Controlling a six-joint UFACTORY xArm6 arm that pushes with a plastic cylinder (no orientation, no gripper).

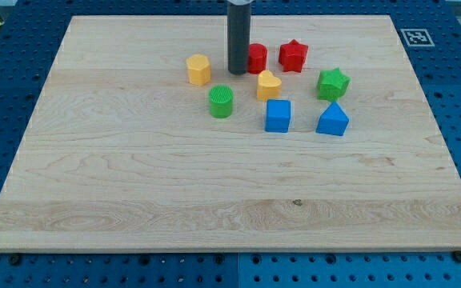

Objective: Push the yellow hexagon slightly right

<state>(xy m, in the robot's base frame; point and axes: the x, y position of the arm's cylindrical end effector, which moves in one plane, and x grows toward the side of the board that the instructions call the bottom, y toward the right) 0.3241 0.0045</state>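
Pale wood makes up the tabletop (134, 184), a light-grained board laid on a blue perforated base (6, 72) that is seen around its edges. Farthest toward the view's left among the blocks, the yellow plastic hexagon block (198, 70) is found in the upper middle of the board, standing apart from its neighbours. Just below it and to the right, a green plastic cylinder block (222, 102) is seen, near the hexagon but not touching it. Next, the straight dark rod is seen coming down from the view's top, and my tip (238, 73) is set on the board just to the right of the yellow hexagon, with a small gap between them. No gripper is fitted to the arm, so no opening or hold can be reported. A red plastic block (258, 58) is partly hidden behind the rod, but its shape is clearly a cylinder. Below it a yellow plastic heart block (268, 84) is placed, and beneath that a blue plastic cube (278, 115). Further right, a red plastic star block (293, 55) is seen, then a blue plastic wedge-like block (332, 119) and a green plastic star block (333, 83) above it.
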